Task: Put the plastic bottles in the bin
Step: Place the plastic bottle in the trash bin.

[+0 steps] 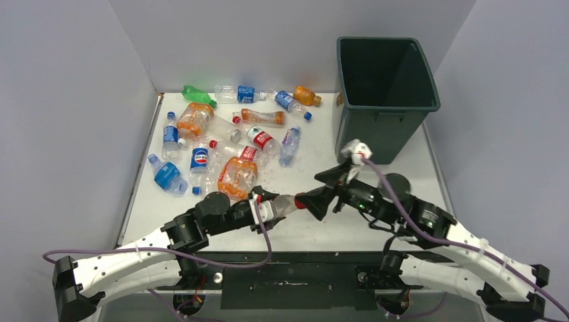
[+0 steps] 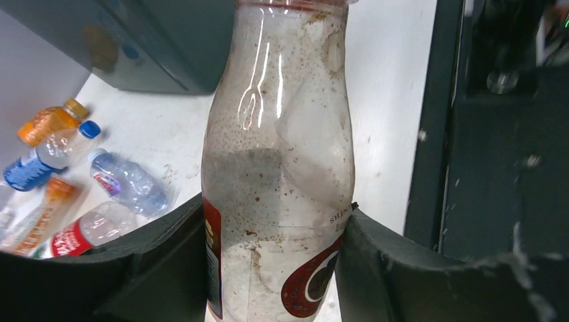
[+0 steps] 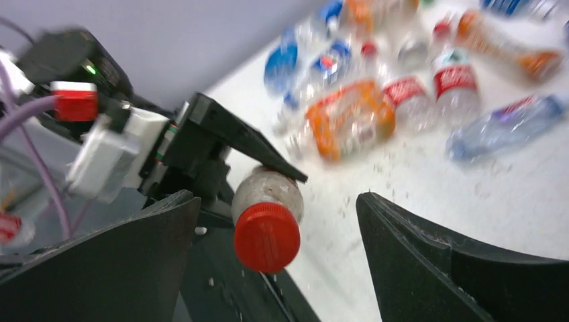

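Clear bottle (image 2: 278, 168): transparent, brown-speckled inside; red-and-white label; red cap (image 3: 267, 236).
Bin (image 1: 386, 74): dark green, plain.
Table (image 1: 295, 231): white.
Heap of bottles: one green bottle (image 1: 196, 94), one orange bottle (image 1: 306, 95), one blue bottle (image 1: 168, 176); others clear with blue, red or orange labels.
Cables (image 3: 27, 113): purple.
Walls (image 1: 67, 100): pale grey-lilac.

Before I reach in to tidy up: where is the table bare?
Bare: the table between the bottle pile and the bin, and the near-left corner. Crowded: the pile itself, and the centre, where the left pincer holds a red-capped bottle by the right pincer.
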Action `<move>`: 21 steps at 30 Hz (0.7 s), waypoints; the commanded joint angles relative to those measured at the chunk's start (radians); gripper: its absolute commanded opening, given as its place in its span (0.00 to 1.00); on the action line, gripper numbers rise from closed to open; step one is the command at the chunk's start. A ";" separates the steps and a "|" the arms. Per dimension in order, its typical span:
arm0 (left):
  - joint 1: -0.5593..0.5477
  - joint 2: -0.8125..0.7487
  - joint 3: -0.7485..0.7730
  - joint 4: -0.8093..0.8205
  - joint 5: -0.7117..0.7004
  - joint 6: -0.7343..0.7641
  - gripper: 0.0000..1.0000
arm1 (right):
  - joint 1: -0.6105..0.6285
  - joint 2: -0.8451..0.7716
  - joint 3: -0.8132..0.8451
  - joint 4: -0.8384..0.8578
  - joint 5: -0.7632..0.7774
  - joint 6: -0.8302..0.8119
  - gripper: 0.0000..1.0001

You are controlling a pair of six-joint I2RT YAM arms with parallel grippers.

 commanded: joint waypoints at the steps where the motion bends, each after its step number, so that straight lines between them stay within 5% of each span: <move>1: 0.052 0.004 0.064 0.239 0.034 -0.332 0.16 | 0.005 -0.144 -0.131 0.420 0.179 0.053 0.90; 8: 0.204 0.044 0.041 0.445 0.178 -0.668 0.07 | 0.006 -0.134 -0.272 0.703 0.245 0.081 0.90; 21: 0.208 0.062 0.027 0.472 0.210 -0.685 0.00 | 0.007 0.051 -0.265 0.915 0.231 0.078 0.92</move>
